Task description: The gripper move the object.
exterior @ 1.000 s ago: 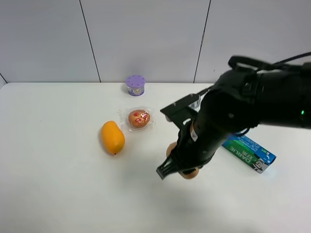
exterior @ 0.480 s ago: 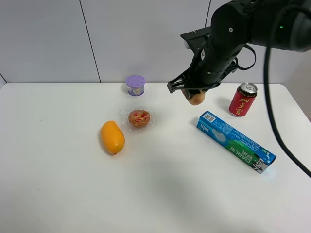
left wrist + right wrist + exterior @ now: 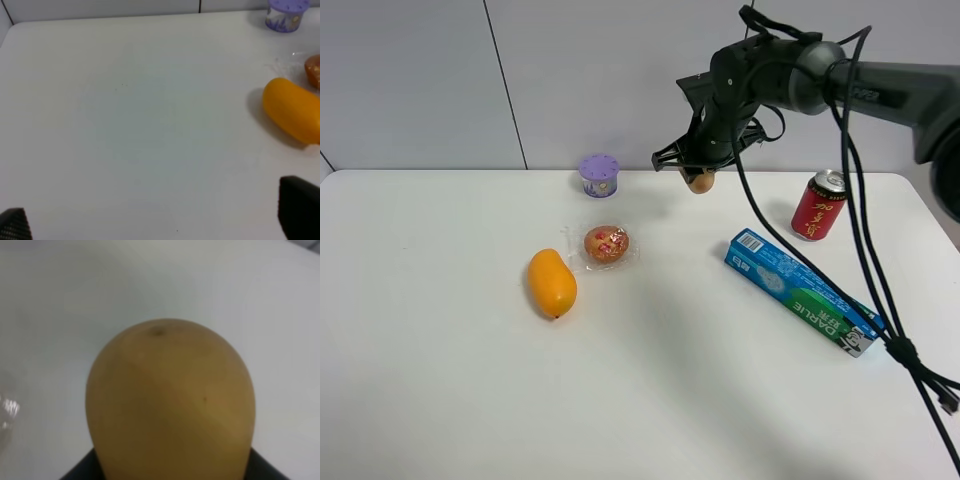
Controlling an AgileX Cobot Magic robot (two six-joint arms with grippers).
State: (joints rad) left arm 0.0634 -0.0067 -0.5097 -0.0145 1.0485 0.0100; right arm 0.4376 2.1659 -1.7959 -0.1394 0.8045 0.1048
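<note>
The right claw [image 3: 697, 170] is clenched on the potato [image 3: 701, 183], which hangs from its tips above the back of the white table [image 3: 440, 380]. To its left in the high view stands a lidded purple cup [image 3: 599, 175], its contents hidden, and to its right a red can [image 3: 820, 205]. The left claw [image 3: 155, 220] is spread wide and holds nothing, with the mango [image 3: 292, 115] well away from it.

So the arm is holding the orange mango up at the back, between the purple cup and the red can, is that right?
Not quite. The gripper holds the tan potato, not the mango, which lies on the table. The exterior high view shows this. The rest is right: the potato is held up at the back, between the purple cup and the red can.
</note>
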